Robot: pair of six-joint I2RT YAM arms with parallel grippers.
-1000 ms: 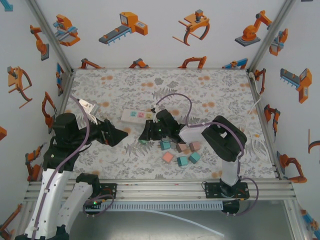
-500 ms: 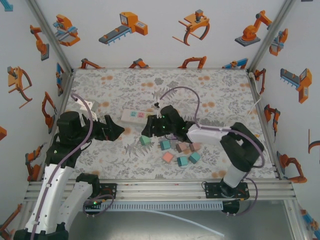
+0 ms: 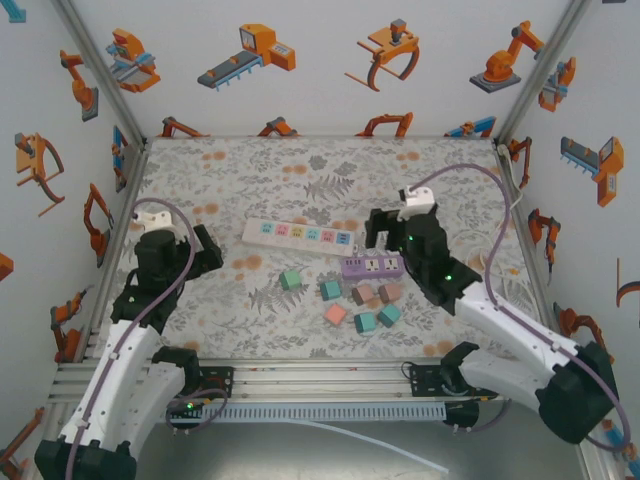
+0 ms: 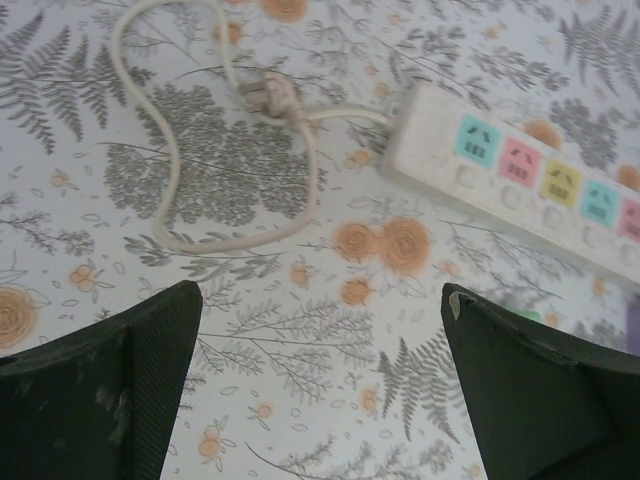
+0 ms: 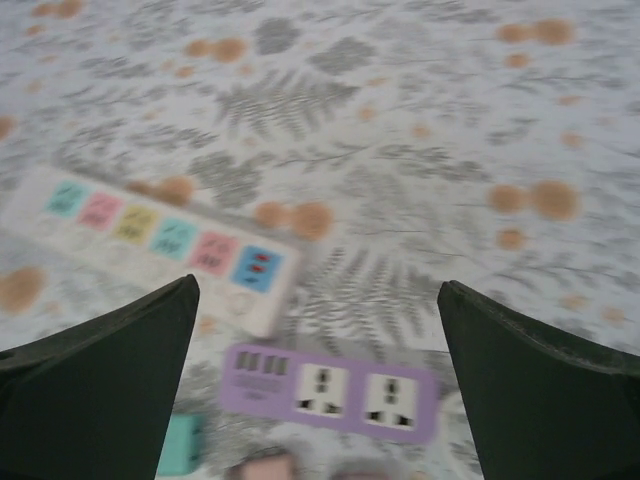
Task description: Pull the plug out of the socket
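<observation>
A white power strip [image 3: 300, 236] with coloured sockets lies across the middle of the table, also seen in the left wrist view [image 4: 520, 180] and the right wrist view [image 5: 150, 235]. Its white cord curls to a loose plug [image 4: 270, 95] lying on the cloth, in no socket. A purple socket block [image 3: 372, 267] [image 5: 335, 392] sits by the strip's right end, its sockets empty. My left gripper [image 3: 212, 252] [image 4: 320, 295] is open over bare cloth, left of the strip. My right gripper [image 3: 372, 238] [image 5: 318, 288] is open above the strip's right end and the purple block.
Several small coloured blocks [image 3: 360, 305] lie scattered in front of the purple block, with one teal block [image 3: 290, 281] [image 5: 180, 445] apart to the left. Patterned walls close in the table on three sides.
My right arm has swung from the strip's middle to its right end, uncovering the strip and the purple block. My left gripper has drawn back to the left.
</observation>
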